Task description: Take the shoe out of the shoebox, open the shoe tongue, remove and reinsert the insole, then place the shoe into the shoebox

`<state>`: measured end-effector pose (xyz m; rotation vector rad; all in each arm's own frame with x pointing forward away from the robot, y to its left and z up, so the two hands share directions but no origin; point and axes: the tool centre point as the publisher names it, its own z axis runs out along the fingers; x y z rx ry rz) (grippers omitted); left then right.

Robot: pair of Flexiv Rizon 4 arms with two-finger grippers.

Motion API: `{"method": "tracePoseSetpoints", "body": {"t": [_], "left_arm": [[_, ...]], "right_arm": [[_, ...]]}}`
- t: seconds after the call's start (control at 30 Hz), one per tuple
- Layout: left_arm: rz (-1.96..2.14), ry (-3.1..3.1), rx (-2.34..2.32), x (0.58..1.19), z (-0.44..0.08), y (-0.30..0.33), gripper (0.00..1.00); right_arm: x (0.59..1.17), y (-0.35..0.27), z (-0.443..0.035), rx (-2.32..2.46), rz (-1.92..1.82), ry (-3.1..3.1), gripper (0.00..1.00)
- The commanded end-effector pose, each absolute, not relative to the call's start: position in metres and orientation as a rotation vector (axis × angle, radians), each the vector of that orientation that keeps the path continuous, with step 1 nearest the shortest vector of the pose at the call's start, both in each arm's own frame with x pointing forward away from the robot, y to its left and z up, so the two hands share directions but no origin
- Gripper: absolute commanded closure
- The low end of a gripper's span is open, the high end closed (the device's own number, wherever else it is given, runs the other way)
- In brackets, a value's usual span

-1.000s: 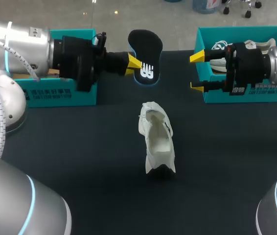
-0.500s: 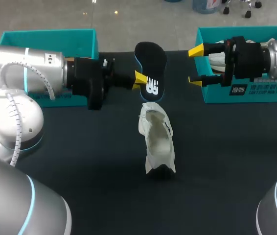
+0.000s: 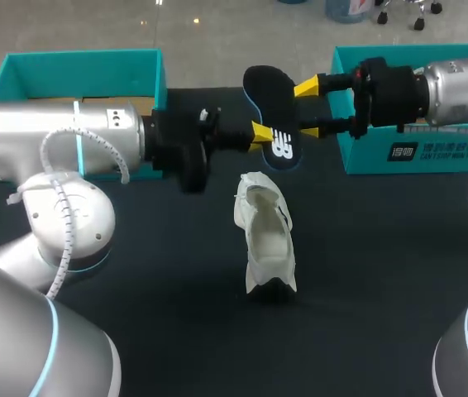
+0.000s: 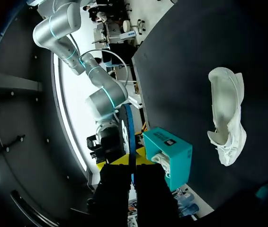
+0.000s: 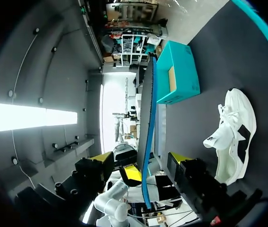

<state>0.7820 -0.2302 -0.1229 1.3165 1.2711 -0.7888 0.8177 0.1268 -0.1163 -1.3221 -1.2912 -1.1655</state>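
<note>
There is one white shoe (image 3: pixel 265 240) on the tabletop (image 3: pixel 135 273) and one black insole (image 3: pixel 271 103). There are two teal shoeboxes, the left shoebox (image 3: pixel 77 64) at the far left and the right shoebox (image 3: pixel 416 151) at the far right. One white item (image 4: pixel 161 158) shows inside the right shoebox. There are two arms, and so two end effectors: the left end effector (image 3: pixel 260 134) and the right end effector (image 3: pixel 306 107).

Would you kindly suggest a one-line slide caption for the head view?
Left gripper holds the black insole near the white shoe; open right gripper straddles the insole.
</note>
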Motion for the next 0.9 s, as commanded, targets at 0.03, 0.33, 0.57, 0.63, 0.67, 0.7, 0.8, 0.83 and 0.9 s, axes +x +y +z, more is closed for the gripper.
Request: {"method": "tracePoseSetpoints", "body": {"t": [0.03,0.33,0.57,0.63,0.67,0.7,0.8,0.83,0.9], "left_arm": [[-0.774,1.272,1.298,0.779,-0.125,-0.241,1.00],[-0.756,1.284,1.271,0.774,-0.125,-0.247,1.00],[-0.776,1.287,1.275,0.760,-0.130,-0.252,1.00],[-0.779,1.287,1.275,0.759,-0.130,-0.253,1.00],[-0.781,1.287,1.274,0.759,-0.130,-0.254,1.00],[-0.781,1.287,1.273,0.759,-0.130,-0.254,1.00],[-0.774,1.286,1.263,0.760,-0.129,-0.255,1.00],[-0.772,1.286,1.261,0.761,-0.129,-0.255,1.00],[-0.767,1.282,1.261,0.762,-0.128,-0.256,1.00]], "right_arm": [[0.824,0.131,-0.121,-1.317,-1.171,-1.284,0.39],[0.830,0.130,-0.124,-1.324,-1.181,-1.268,0.47],[0.835,0.128,-0.127,-1.332,-1.182,-1.253,0.54],[0.835,0.128,-0.127,-1.332,-1.178,-1.254,0.56],[0.836,0.128,-0.127,-1.333,-1.175,-1.254,0.60],[0.836,0.128,-0.127,-1.333,-1.173,-1.254,0.66],[0.835,0.126,-0.129,-1.334,-1.169,-1.252,0.73],[0.835,0.126,-0.129,-1.334,-1.169,-1.251,0.74],[0.834,0.125,-0.130,-1.334,-1.168,-1.249,0.76]]}}
